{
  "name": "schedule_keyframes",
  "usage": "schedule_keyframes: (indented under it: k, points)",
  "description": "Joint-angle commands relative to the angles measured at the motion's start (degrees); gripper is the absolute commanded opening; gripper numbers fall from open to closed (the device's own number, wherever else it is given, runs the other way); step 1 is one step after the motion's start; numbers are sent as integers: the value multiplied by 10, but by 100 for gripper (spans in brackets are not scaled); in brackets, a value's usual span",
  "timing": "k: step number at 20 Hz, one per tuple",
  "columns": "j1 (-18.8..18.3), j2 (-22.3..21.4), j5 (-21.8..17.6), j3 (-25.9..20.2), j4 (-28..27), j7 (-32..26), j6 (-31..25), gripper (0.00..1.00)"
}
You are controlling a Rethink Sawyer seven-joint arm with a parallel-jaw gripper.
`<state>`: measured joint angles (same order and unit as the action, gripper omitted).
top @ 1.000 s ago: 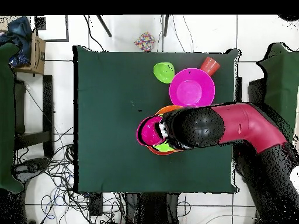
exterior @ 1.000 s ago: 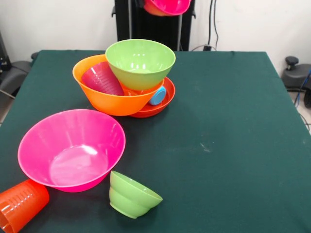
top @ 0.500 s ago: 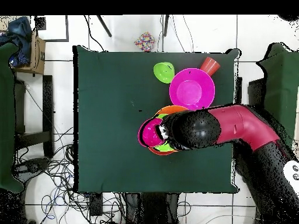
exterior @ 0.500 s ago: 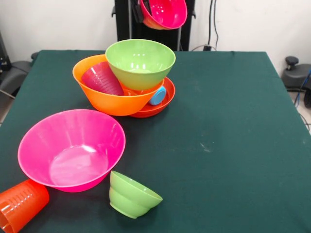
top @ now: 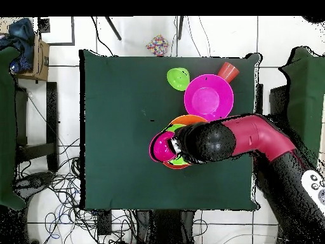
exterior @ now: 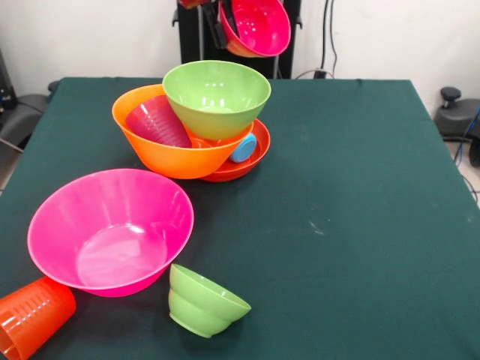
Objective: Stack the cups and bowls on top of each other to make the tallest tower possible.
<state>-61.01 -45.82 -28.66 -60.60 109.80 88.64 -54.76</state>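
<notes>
A dark green cloth covers the table (exterior: 360, 195). At the far side, the gripper (exterior: 223, 21) is closed on the rim of the small crimson bowl (exterior: 259, 24) and holds it tilted in the air, above the tower (exterior: 202, 124). In the tower, the large orange bowl (exterior: 169, 146) leans on the shallow red-orange bowl (exterior: 251, 154), with the purple cup (exterior: 156, 121), the medium lime green bowl (exterior: 217, 96) and the blue cup (exterior: 243, 148). Near left, the large pink bowl (exterior: 109, 229) stands beside the small lime green bowl (exterior: 204, 301) and the lying orange cup (exterior: 31, 315).
</notes>
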Motion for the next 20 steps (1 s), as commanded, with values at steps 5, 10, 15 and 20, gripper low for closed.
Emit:
schedule_keyframes:
  k: [5,10,15,20]
  points:
    - [1,5,-106,0,13,-142,21,0]
    - [1,-20,-132,-9,8,-166,1,0]
    - [-5,-27,-128,-19,-2,-180,-18,0]
    - [-1,-18,-123,-16,-8,-160,-6,0]
